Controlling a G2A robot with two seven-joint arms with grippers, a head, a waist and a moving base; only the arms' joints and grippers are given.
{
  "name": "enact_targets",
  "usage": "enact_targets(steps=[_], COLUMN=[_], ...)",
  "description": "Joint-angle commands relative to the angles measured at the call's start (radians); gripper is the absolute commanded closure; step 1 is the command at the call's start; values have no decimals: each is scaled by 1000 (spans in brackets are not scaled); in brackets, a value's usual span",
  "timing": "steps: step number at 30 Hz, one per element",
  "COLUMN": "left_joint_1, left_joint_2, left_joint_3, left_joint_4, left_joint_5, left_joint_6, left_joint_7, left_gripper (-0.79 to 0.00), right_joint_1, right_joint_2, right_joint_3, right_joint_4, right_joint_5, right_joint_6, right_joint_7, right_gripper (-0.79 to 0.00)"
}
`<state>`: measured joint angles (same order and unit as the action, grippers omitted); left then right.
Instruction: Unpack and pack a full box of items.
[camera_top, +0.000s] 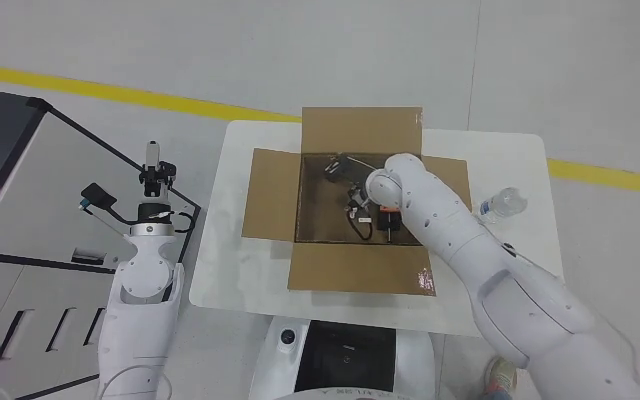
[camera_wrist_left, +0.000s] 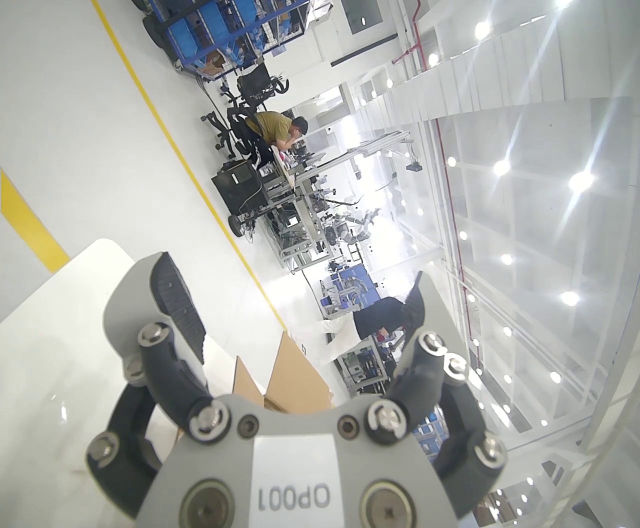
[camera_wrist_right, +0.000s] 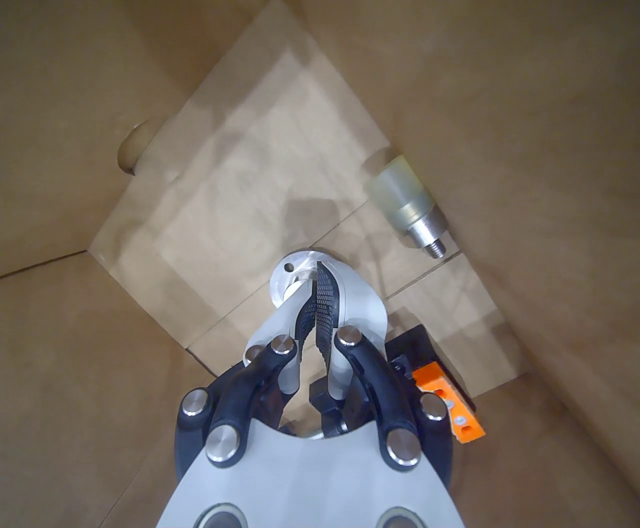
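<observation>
fingers of the right gripper are drawn together, ribbed pads nearly meeting, and are shut on nothing, above a silver metal disc lying on the floor of the box. the right arm enters the box from above, wrist angled down, so that the flaps, folded outward on all four sides, leave the opening free.

further items rest on the box floor, among them: a capped stud, translucent at one end and threaded at the other, lying on its side near a wall, well apart from the disc; and a black-and-orange block, close under the gripper's body. the box stands in the middle of the white table; a clear bottle lies on the table outside it, on the robot's right, probably as an unpacked item.

the left gripper is spread wide and holds nothing; it is parked off the table's left edge, pointing away into the room, which keeps the box free for the working arm. judged stage: unpacking, with several items left inside.
</observation>
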<state>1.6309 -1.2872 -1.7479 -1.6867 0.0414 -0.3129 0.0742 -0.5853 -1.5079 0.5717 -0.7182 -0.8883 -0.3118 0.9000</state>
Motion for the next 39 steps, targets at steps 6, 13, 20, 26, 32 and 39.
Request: enact_targets(steps=[6,13,20,26,32,39], left_joint_1=[0,0,0,0,0,0], left_joint_2=[0,0,0,0,0,0], left_joint_3=[0,0,0,0,0,0], left_joint_4=[0,0,0,0,0,0], left_joint_5=[0,0,0,0,0,0], left_joint_6=[0,0,0,0,0,0], left_joint_7=[0,0,0,0,0,0], left_gripper=[-785,-785,-785,-785,-785,-785], right_joint_1=[-52,-71,-64,-44,-25,-13], right_joint_2=[40,47,29,1,-23,-51], right_joint_3=[48,61,45,16,0,-19], right_joint_4=[-106,-120,-78,-24,25,80], right_joint_5=[-26,-44,-40,-52,-56,-66], right_joint_6=[10,6,-6,3,2,10], right_joint_7=[54,60,39,12,-15,-34], right_gripper=[-357,-366,-351,-342,-336,-259])
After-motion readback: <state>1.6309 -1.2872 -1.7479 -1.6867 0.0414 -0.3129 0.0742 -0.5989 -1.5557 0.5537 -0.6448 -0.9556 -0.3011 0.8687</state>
